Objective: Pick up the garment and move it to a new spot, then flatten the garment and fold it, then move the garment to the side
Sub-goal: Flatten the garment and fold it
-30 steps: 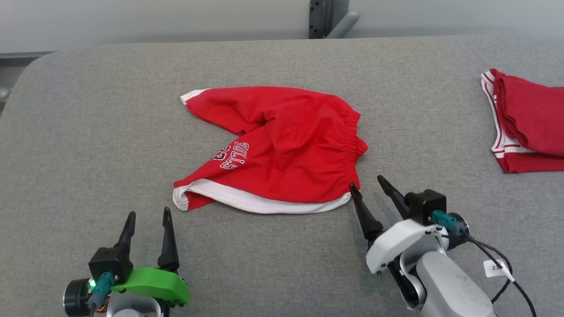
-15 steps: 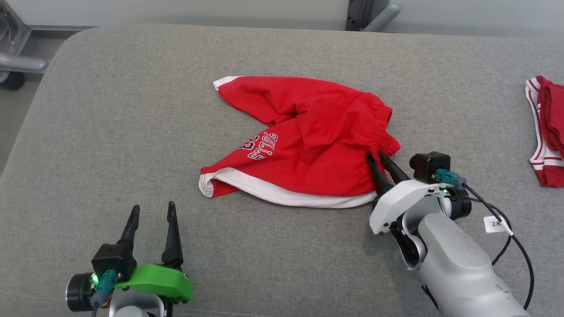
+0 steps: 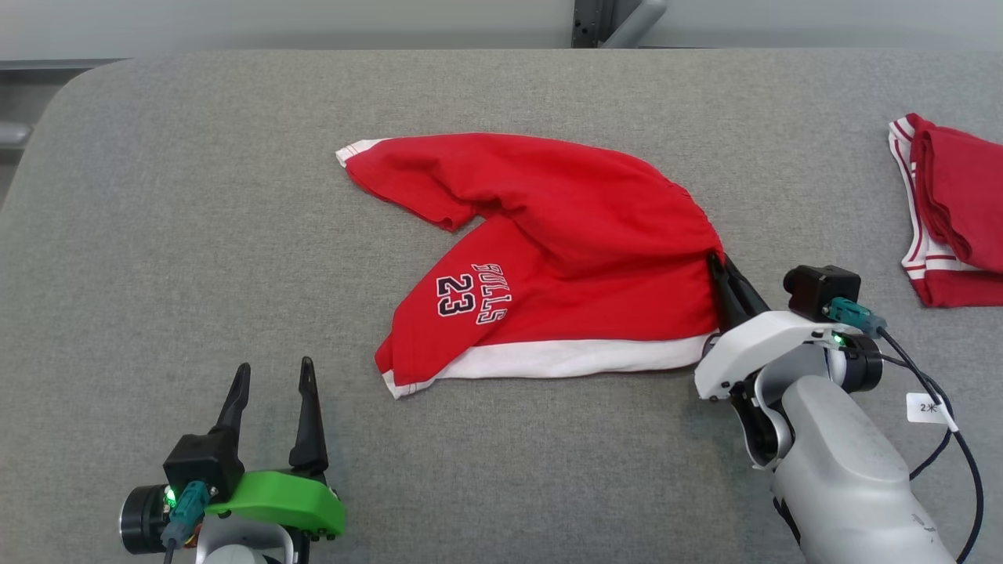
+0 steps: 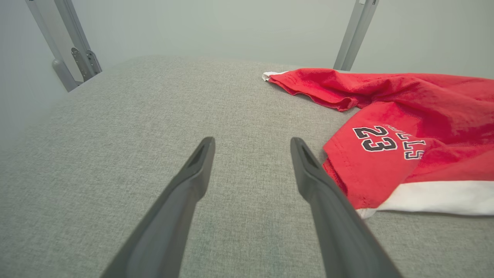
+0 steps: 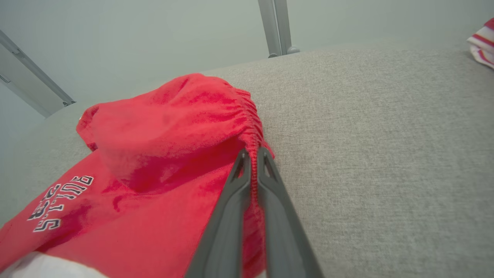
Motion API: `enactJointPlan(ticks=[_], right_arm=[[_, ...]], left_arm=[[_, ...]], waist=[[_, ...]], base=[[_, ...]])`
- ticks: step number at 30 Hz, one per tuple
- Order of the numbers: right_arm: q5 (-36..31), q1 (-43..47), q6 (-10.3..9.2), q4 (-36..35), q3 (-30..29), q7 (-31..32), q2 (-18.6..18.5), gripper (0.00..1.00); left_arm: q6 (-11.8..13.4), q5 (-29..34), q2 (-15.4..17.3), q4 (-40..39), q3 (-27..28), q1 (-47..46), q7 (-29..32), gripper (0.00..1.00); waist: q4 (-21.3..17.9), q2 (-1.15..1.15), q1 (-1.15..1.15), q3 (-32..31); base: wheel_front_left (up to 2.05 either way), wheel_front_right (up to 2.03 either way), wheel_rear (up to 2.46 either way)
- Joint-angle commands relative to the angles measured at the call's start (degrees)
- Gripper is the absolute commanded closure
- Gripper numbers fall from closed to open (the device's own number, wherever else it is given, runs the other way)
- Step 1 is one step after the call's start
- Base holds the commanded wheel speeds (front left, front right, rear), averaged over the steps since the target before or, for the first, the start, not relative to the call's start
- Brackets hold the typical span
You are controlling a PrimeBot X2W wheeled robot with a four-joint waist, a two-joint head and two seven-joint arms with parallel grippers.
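Note:
The garment (image 3: 548, 258) is a pair of red shorts with white hems and "BULLS 23" printed on one leg, spread across the middle of the grey table (image 3: 196, 235). My right gripper (image 3: 717, 262) is shut on the gathered elastic waistband at the garment's right end, and the red band (image 5: 252, 154) is pinched between its two dark fingers. My left gripper (image 3: 270, 372) stands open near the table's front left, nothing between its fingers, with the printed leg (image 4: 386, 154) to its right.
A second folded red garment with white stripes (image 3: 948, 211) lies at the table's right edge. Bare grey cloth stretches left of the shorts and along the front. A metal post (image 3: 603, 23) rises behind the table's far edge.
My right gripper reached the waistband, shut on it, and pulled it right, stretching the shorts out so the print now faces up. The left gripper stayed put. The head camera shifted.

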Motion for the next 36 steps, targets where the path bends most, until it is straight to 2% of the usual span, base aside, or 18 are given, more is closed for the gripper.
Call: enactJointPlan(ticks=[1, 7, 8, 9, 10, 11, 12, 22, 36], right_arm=[[-0.59, 0.74, -0.07, -0.24, -0.79, -0.19, -0.26, 1.0], [-1.88, 0.88, -0.07, -0.36, -2.09, -0.18, -0.25, 1.0], [-2.01, 0.95, -0.07, -0.47, -2.25, -0.19, -0.25, 0.73], [-2.19, 1.05, -0.08, -0.58, -2.35, -0.19, -0.24, 0.61], [-2.47, 1.21, -0.07, -0.72, -2.39, -0.19, -0.24, 0.22], [-2.47, 1.21, -0.07, -0.72, -2.39, -0.19, -0.24, 0.22], [-2.67, 1.34, -0.08, -0.95, -2.54, -0.19, -0.26, 0.0], [-7.87, 4.8, -0.07, -6.79, -6.58, -0.19, -0.23, 0.0], [-12.16, 16.46, -0.07, -24.47, -9.82, -0.19, -0.21, 0.0]], left_arm=[[-0.26, 0.47, -0.05, 0.09, 0.01, -0.3, -0.14, 0.0], [-0.68, 0.71, -0.16, 0.29, -0.19, -1.06, -0.14, 0.0], [-0.74, 0.76, -0.18, 0.17, -0.24, -1.06, -0.14, 0.0], [-0.85, 0.84, -0.19, 0.02, -0.29, -1.06, -0.14, 0.0], [-0.86, 0.93, -0.21, -0.1, -0.33, -1.06, -0.14, 0.0], [-0.86, 0.93, -0.21, -0.1, -0.33, -1.06, -0.14, 0.0], [-0.9, 0.94, -0.22, -0.23, -0.39, -1.08, -0.14, 0.0], [-1.12, 0.89, -0.28, -1.91, -0.5, -1.23, -0.14, 0.0], [-0.82, 0.01, -0.27, -6.0, 0.22, 2.8, -0.14, 0.0]], waist=[[-0.5, 0.33, 0.0, 0.16], [-1.12, 0.33, 0.0, 0.28], [-1.21, 0.33, 0.0, 0.2], [-1.32, 0.33, 0.0, 0.11], [-1.45, 0.33, 0.0, -0.01], [-1.45, 0.33, 0.0, -0.01], [-1.59, 0.33, 0.0, -0.14], [-3.77, 0.33, 0.0, -1.61], [-5.84, 0.33, 0.0, -3.48]], base=[[0.0, 0.0, 0.0], [0.0, 0.0, 0.0], [0.0, 0.0, 0.0], [0.0, 0.0, 0.0], [0.0, 0.0, 0.0], [0.0, 0.0, 0.0], [0.0, 0.0, 0.0], [0.0, 0.0, 0.0], [0.0, 0.0, 0.0]])
